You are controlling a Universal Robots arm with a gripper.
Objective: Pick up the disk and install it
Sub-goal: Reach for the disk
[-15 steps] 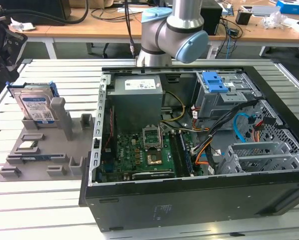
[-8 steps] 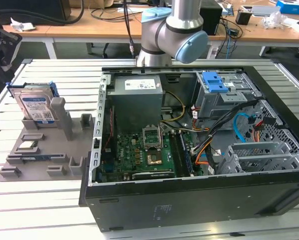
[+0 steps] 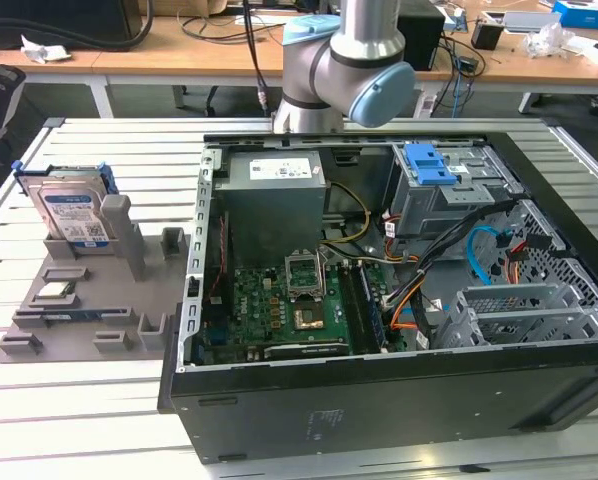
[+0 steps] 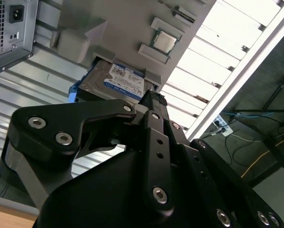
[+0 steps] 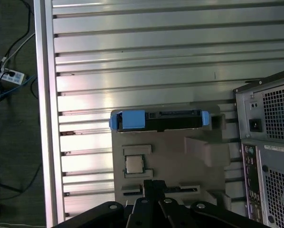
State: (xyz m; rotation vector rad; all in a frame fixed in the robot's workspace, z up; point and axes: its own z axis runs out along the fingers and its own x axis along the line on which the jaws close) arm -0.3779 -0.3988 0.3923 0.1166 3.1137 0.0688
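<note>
disk (image 3: 71,213) upright on edge in grey holder (image 3: 84,300) on bench (image 3: 69,420), exterior view's left of open case (image 3: 379,385) | hand (image 4: 154,98) over holder, clear of disk, carries nothing, fingers shut | likely rigid, dense, shock-sensitive; grip blue caddy's side rails

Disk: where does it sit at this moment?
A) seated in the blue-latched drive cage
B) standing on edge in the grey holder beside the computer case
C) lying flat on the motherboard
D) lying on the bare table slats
B: in the exterior view the disk stands upright in a slot of the grey holder, outside the computer case.
</note>
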